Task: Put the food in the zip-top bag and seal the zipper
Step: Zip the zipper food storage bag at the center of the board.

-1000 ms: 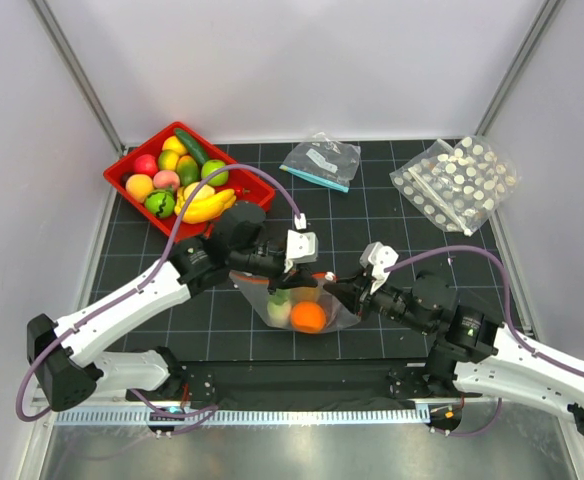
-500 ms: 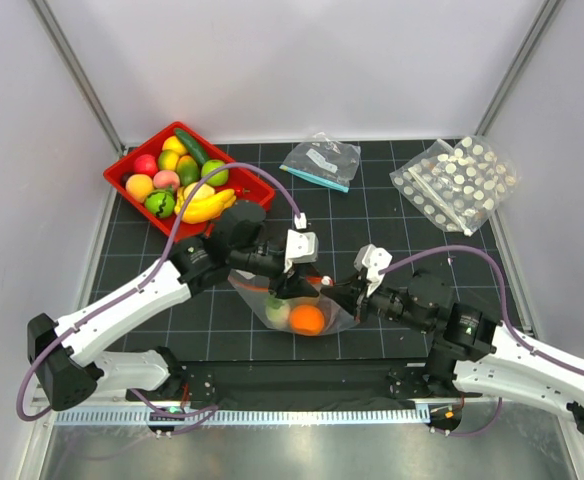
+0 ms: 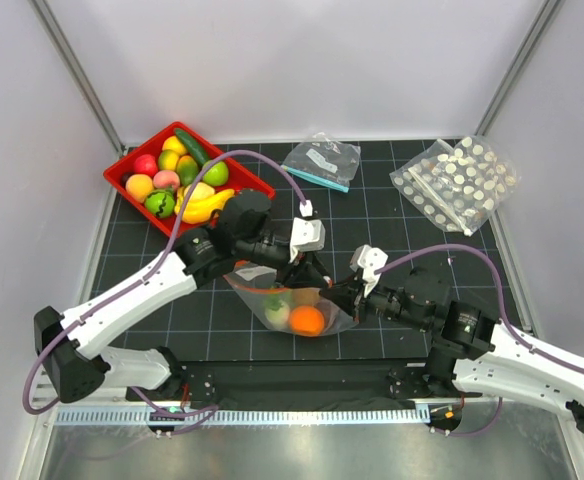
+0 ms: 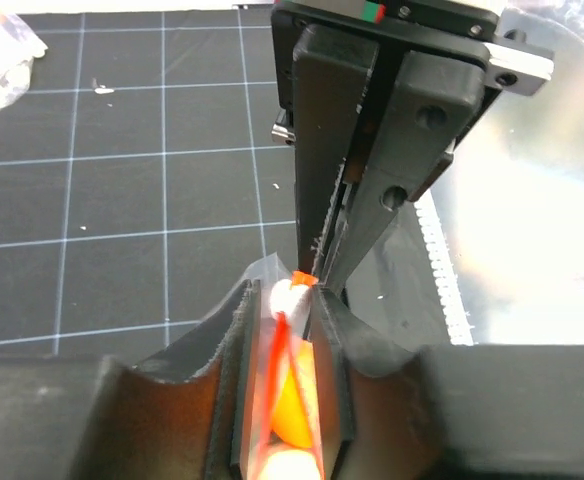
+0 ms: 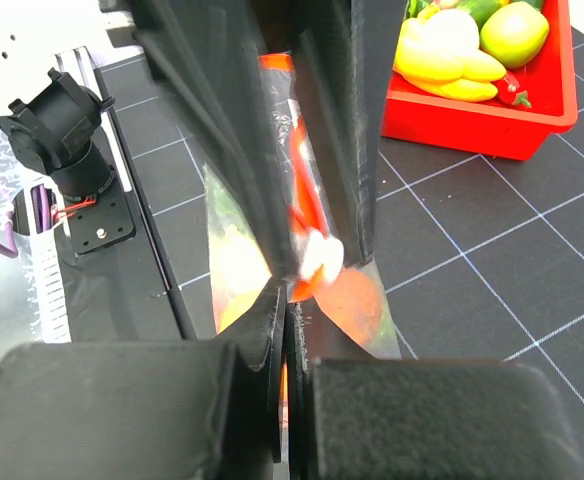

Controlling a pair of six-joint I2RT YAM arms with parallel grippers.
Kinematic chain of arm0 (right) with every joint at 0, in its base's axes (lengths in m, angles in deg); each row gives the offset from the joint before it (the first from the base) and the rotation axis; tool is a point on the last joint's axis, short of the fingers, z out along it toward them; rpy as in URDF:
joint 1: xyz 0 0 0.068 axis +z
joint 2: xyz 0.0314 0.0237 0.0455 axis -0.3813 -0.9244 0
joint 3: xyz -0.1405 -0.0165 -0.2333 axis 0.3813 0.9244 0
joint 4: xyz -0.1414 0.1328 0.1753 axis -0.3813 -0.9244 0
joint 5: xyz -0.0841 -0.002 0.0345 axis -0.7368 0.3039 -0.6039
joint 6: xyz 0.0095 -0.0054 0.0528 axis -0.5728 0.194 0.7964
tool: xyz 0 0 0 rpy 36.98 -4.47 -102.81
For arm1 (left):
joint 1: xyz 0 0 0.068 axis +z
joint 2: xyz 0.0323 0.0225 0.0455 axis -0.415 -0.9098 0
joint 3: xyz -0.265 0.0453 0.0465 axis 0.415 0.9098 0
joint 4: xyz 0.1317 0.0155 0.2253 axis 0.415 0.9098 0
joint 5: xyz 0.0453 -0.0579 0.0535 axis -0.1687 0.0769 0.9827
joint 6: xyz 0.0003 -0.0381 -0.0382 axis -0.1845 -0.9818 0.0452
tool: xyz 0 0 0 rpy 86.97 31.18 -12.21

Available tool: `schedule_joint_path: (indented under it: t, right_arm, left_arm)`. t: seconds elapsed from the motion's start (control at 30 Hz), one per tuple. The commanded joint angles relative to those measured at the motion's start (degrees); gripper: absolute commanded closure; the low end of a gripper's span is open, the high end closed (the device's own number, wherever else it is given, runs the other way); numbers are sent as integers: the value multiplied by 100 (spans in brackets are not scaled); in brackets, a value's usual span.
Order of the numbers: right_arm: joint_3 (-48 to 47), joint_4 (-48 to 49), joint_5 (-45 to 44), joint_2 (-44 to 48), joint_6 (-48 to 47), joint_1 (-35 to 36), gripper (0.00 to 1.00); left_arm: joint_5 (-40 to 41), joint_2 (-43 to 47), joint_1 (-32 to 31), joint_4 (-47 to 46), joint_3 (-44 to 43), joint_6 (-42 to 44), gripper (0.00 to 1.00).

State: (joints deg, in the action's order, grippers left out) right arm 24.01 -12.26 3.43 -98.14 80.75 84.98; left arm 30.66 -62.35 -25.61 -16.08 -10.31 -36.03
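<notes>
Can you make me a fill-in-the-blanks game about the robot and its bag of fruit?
The right tool pinches, and the left tool closes around, the orange-red ____ of the zip-top bag.
The loose fruit waits in a ____ tray.
Inside the bag, beside the green fruit, sits a round ____.
The white-dotted bag lies on the mat's ____ side.
Missing words: zipper, red, orange, right.

Left end effector (image 3: 319, 275) and right end effector (image 3: 338, 292) meet tip to tip over the zip-top bag (image 3: 257, 292) — no passage between; bench (image 3: 402, 225) lies open behind them.
</notes>
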Motion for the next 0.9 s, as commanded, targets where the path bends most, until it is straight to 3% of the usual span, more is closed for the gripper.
schedule_joint_path:
  t: [0.0,0.03,0.07,0.7,0.87]
  right_arm:
    - [-290,171,65,10,-75,10,99]
    - [-282,171,48,19,-75,10,99]
    - [-282,171,13,45,-75,10,99]
    - [96,276,-1463,1223,4,10,99]
    - [-105,-22,-2839,1443,188,10,99]
  left_arm:
    - [-214,-107,12,-167,-280,-157,77]
    - [-223,-116,12,-158,-289,-148,84]
    - [-188,-116,12,-141,-280,-157,100]
    - [840,306,21,149,221,203,100]
    - [1025,218,21,132,335,116,100]
